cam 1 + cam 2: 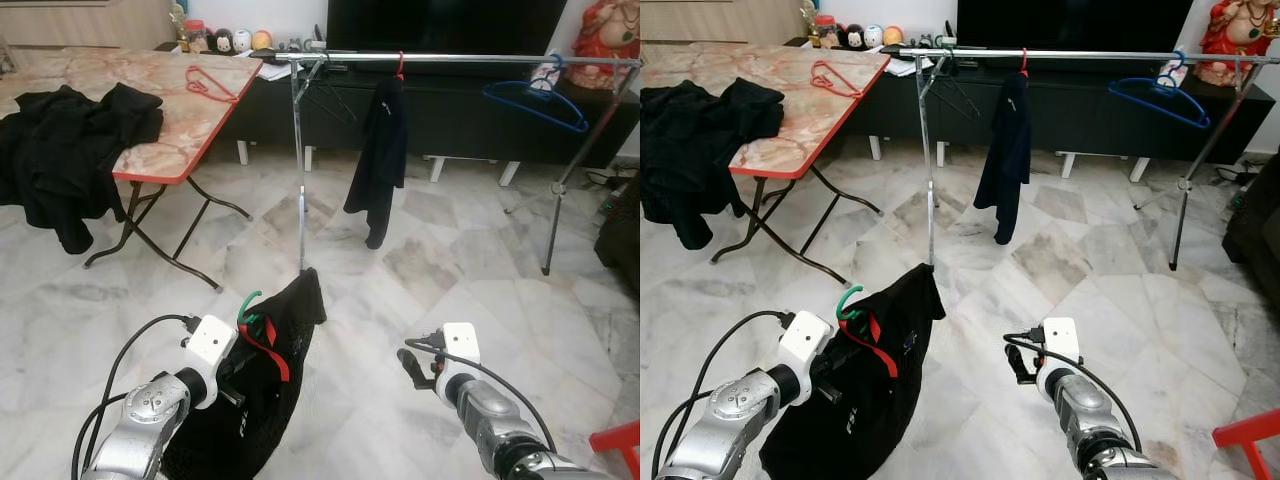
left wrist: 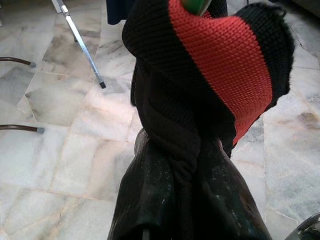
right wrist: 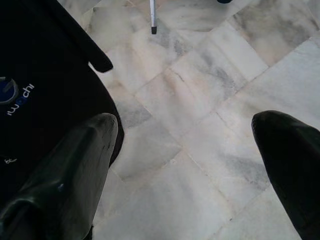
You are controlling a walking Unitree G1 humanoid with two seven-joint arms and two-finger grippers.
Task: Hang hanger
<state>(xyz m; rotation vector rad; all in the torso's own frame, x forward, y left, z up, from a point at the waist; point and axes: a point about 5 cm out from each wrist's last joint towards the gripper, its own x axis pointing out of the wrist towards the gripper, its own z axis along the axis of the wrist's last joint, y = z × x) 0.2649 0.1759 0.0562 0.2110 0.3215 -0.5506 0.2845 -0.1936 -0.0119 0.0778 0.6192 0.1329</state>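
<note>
A green hanger [image 1: 247, 305] carries a black garment [image 1: 255, 400] with a red-trimmed collar [image 2: 225, 60]. My left gripper [image 1: 238, 372] is shut on the hanger at the garment's neck, high over the floor, and the cloth drapes over its fingers [image 2: 165, 200]. The hanger's hook [image 1: 848, 300] sticks up above the collar. To the right, my right gripper [image 3: 180, 165] stands open and holds nothing, with marble floor between its fingers. A metal clothes rail [image 1: 470, 60] runs across the far side, well above and beyond both grippers.
On the rail hang a dark jacket [image 1: 380, 150] on a red hanger, a black hanger [image 1: 328, 95] and a blue hanger [image 1: 535, 100]. The rail's legs [image 1: 301, 170] stand ahead. A folding table [image 1: 150, 110] with black clothes [image 1: 70, 140] stands left. A red stool corner [image 1: 618, 442] is at the lower right.
</note>
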